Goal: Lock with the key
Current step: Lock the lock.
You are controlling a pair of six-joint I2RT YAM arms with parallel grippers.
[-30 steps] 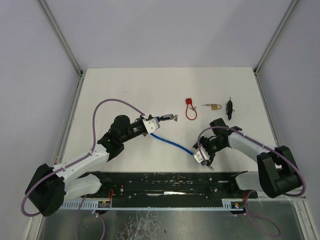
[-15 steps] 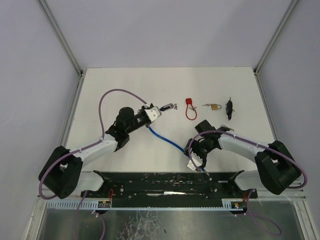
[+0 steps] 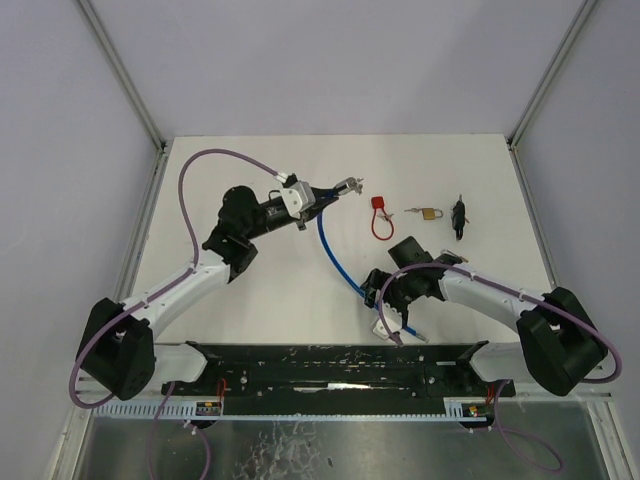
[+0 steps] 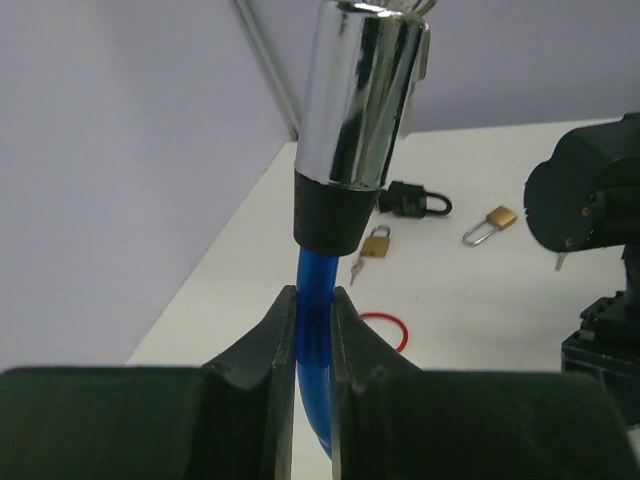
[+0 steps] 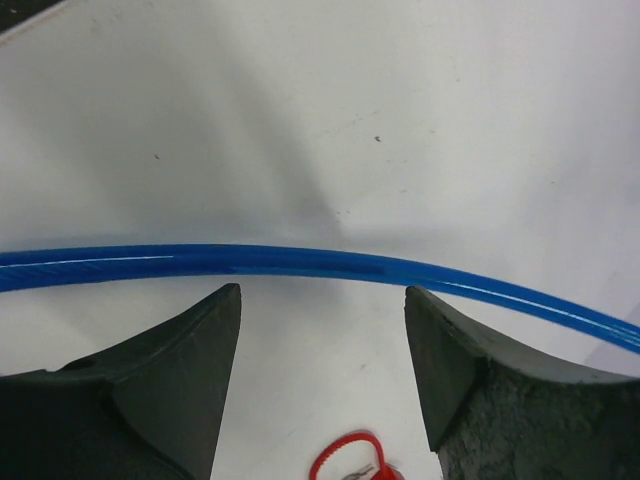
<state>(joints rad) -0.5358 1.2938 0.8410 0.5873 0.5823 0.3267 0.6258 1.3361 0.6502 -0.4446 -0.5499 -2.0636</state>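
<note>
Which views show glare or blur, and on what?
Left wrist: the chrome lock barrel carries bright glare; the left gripper's fingers look soft. Right wrist: the blue cable is sharp with a thin highlight; the right gripper's fingers are blurred. Top external: even light, no glare.

No readable text anywhere (padlocks too small).
</note>
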